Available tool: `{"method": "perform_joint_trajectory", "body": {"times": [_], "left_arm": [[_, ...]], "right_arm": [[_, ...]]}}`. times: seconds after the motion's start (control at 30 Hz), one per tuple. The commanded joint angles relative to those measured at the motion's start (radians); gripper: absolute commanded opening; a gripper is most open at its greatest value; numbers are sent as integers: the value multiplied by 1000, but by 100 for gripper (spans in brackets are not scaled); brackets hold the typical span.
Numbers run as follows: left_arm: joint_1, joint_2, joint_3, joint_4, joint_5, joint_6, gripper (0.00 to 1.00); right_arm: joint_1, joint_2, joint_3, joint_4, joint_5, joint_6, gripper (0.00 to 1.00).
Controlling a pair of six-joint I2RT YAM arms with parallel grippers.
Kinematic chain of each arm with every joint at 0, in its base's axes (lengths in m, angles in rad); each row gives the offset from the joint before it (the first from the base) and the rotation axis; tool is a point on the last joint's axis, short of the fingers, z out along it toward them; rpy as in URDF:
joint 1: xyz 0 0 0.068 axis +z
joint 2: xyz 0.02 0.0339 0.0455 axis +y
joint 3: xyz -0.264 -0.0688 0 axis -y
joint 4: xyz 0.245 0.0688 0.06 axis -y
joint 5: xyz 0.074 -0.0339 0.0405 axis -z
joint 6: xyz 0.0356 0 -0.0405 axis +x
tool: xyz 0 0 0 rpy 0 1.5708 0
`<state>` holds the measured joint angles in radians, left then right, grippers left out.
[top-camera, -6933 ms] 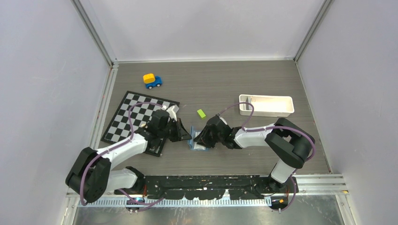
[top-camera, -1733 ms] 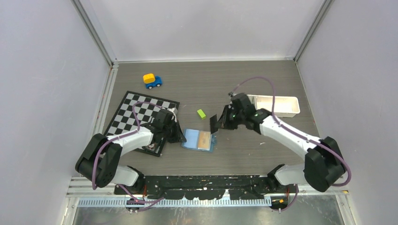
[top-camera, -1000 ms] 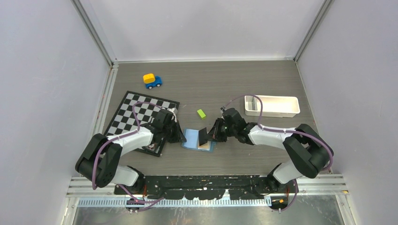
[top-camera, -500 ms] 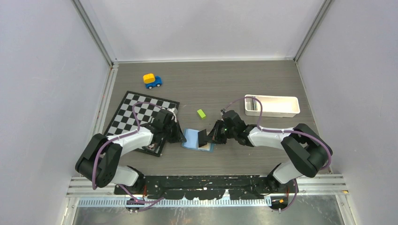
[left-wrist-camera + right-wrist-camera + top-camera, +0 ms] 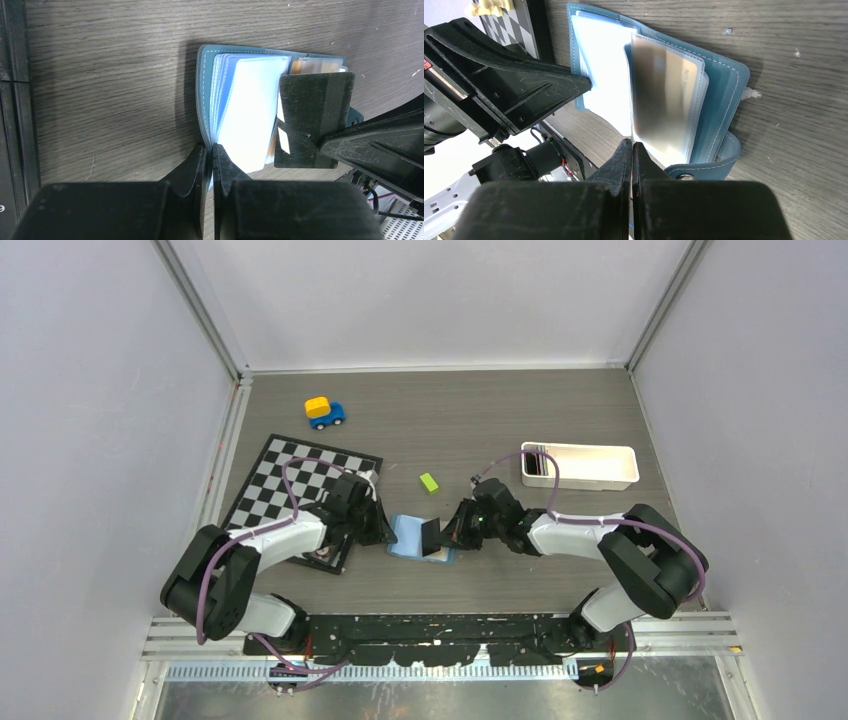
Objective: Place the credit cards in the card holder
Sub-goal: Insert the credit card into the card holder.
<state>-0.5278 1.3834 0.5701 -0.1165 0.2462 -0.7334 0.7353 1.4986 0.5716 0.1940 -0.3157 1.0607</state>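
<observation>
Checkerboard mat (image 5: 262,498): flat, left of the card holder (image 5: 405,537), with the left arm over its near corner

Toy car (image 5: 324,412): blue and yellow, left of and well beyond the card holder

Left gripper (image 5: 210,150): at the card holder's left edge, fingers pressed together on that edge, pinning the cover and the clear sleeves

Card holder: lies open on the table (image 5: 500,410), teal cover down, pale blue sleeves fanned upward, snap tab at its right side

Lime-green block (image 5: 429,482): just beyond the card holder, apart from it

Tan-gold card (image 5: 666,100): seated in a clear sleeve on the card holder's right half

Dark card (image 5: 312,120): stands on edge over the card holder's right half; whether its leading edge has entered a sleeve cannot be told

Right gripper (image 5: 631,147): just right of the card holder, fingers clamped tight on the dark card's trailing edge

White tray (image 5: 580,466): right of and beyond the card holder, well apart
</observation>
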Motion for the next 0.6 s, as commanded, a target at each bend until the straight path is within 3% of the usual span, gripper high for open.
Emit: {"method": "perform_joint_trajectory", "body": {"times": [0.0,0.57], "left_arm": [[4,-12,-10,-5,-13,1,3],[5,-16,-11,-6,-11,3,4]], "right_arm": [[10,-9,-13,31,16,16,1],[27,-2,-41,77,15,59,1]]}}
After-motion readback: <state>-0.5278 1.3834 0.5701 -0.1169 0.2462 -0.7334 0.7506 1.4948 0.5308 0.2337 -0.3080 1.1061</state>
